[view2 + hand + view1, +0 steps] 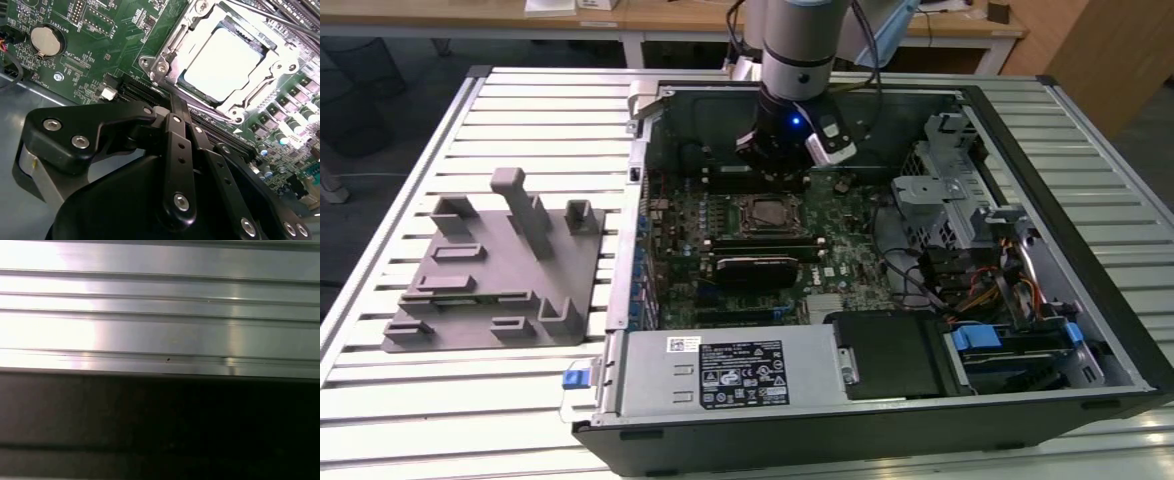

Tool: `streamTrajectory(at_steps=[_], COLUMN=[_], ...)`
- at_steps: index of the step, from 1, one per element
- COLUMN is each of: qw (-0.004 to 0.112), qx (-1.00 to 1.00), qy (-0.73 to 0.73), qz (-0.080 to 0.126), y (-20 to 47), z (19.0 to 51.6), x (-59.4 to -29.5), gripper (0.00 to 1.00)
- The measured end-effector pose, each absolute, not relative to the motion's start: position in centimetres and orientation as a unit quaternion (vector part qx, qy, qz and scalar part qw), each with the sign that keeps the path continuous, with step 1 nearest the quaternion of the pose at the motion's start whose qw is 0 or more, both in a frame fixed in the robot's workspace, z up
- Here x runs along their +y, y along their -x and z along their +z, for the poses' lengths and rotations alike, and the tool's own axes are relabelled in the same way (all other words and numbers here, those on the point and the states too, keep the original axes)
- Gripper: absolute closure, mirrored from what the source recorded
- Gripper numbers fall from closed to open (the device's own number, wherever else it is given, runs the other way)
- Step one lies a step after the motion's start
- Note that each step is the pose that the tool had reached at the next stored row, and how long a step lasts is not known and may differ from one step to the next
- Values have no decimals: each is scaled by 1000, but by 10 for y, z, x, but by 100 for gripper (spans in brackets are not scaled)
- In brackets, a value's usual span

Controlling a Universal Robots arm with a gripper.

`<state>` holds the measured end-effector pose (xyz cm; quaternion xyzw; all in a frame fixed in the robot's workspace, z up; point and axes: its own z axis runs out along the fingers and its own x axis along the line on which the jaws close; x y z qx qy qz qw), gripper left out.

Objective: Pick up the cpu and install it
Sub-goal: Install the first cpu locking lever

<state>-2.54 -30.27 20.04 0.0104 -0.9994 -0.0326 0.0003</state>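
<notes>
In the second wrist view the cpu (222, 62), a pale silver-white square, lies flat inside the socket's metal frame (165, 60) on the green motherboard (100, 60). My gripper (181, 106) hangs a little above the board beside the socket, its black fingers (176, 150) drawn together with nothing between them. In the exterior view the gripper (781, 172) sits low inside the open computer case, just behind the socket (767, 212).
A grey plastic holder (494, 265) with upright posts rests on the slatted table (520, 110) at the exterior view's left. Inside the case are a power supply (720, 375), a drive cage (961, 200) and loose cables (961, 290). A coin battery (45, 41) sits on the board.
</notes>
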Motion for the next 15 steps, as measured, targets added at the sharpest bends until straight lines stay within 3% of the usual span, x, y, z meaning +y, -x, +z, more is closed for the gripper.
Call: streamTrajectory(at_steps=[15], qw=[0], qx=[-999], qy=[-10], qz=[-31], y=[23], z=[201], x=[-303], gripper=[89])
